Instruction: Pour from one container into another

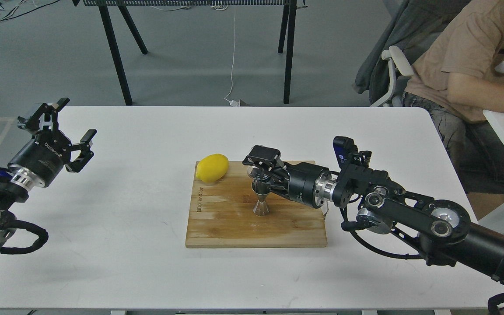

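The steel hourglass jigger (261, 202) stands upright near the middle of the wooden cutting board (234, 223). My right gripper (258, 171) hangs right over the jigger's rim, shut on the small clear glass cup (254, 173). The cup is tipped toward the jigger and mostly hidden between the black fingers; only a sliver of glass shows. I cannot see any liquid. Far to the left, my left gripper (63, 134) is open and empty above the table edge.
A yellow lemon (212, 167) lies on the board's back left corner, close to the jigger. The white table (138, 245) carries the board. A seated person (466, 65) and a chair are beyond the table's right back corner; black table legs stand behind.
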Tool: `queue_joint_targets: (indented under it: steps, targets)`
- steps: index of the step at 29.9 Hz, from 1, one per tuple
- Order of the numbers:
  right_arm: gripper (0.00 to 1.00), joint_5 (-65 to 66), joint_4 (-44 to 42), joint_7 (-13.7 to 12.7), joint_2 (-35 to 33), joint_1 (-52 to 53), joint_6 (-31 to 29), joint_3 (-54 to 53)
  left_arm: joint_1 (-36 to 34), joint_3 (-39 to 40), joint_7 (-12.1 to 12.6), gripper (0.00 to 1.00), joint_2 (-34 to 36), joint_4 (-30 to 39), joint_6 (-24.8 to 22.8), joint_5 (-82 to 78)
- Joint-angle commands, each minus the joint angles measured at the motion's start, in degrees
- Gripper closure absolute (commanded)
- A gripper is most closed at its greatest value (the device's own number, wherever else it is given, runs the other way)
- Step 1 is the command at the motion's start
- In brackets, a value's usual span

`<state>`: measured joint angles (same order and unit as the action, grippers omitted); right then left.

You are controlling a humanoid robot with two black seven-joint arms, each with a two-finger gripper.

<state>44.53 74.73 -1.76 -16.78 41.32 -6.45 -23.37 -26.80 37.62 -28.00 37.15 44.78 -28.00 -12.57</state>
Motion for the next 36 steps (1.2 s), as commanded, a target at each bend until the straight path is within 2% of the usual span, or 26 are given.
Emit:
queue_joint_targets:
  steps: [1,36]
  targets:
    - [0.61,0.56,-0.46,0.00,0.08,0.43,0.03,0.08,0.08,0.00,0.00,0.06,0.03,-0.04,0.00,0.00]
    - [0.61,6.53,-2.04,0.09,0.08,4.21,0.30,4.74,0.00,0.00,0.00,0.06,0.03,-0.31,0.00,0.00]
